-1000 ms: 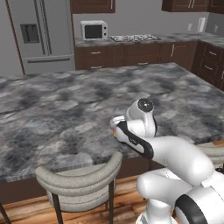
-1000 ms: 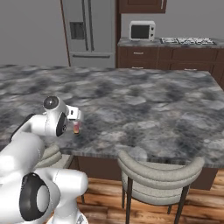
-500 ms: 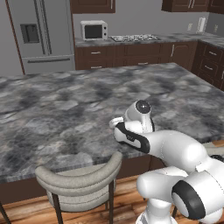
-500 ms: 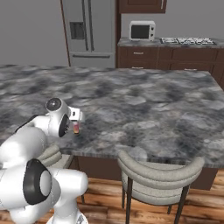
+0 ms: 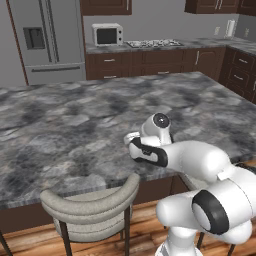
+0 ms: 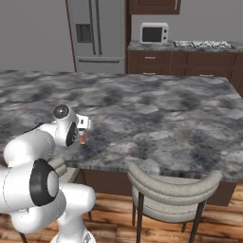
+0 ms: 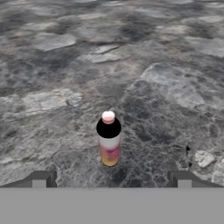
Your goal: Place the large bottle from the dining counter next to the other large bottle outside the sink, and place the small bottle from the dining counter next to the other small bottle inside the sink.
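The gripper (image 7: 111, 179) is held wide open, with nothing between its fingers (image 7: 40, 178). The small bottle (image 7: 108, 139) is seen standing upright on the dining counter (image 7: 166, 65), just ahead of the fingertips and centred between them, apart from both. In the right base view the bottle is seen beside the hand.

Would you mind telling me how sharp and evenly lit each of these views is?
Hand view: small bottle crisp, with a faint shadow on the counter. Left base view: flat, even light and soft marbling. Right base view: the bottle is small and blurry beside the arm.
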Available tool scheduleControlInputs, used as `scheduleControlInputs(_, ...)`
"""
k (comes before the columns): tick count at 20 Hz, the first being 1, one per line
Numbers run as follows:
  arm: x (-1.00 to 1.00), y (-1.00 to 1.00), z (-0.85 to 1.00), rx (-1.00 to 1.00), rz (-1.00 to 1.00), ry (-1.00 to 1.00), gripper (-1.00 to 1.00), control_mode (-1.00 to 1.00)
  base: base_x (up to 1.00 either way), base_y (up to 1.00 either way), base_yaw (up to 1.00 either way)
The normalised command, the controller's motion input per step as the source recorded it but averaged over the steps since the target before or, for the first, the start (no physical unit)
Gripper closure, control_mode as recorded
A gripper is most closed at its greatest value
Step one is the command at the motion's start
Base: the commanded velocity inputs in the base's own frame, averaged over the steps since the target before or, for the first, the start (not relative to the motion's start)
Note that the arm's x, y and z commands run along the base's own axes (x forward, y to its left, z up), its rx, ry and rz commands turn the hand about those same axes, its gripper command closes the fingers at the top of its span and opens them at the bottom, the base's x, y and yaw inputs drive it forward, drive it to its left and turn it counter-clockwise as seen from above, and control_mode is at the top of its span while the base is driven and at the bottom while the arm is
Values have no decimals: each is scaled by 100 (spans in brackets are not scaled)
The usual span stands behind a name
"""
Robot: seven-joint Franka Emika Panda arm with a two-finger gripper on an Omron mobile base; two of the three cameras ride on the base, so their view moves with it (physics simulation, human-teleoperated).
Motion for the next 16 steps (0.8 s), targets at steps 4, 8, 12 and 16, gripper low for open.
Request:
scheduleControlInputs(4,13,0,-12,0,0,0,-100,-100,0,0,0)
scheduleControlInputs(8,14,0,-12,0,0,0,-100,-100,0,0,0)
scheduleControlInputs(12,13,0,-11,0,0,0,-100,-100,0,0,0)
scheduleControlInputs(16,6,4,-12,0,0,0,-100,-100,0,0,0)
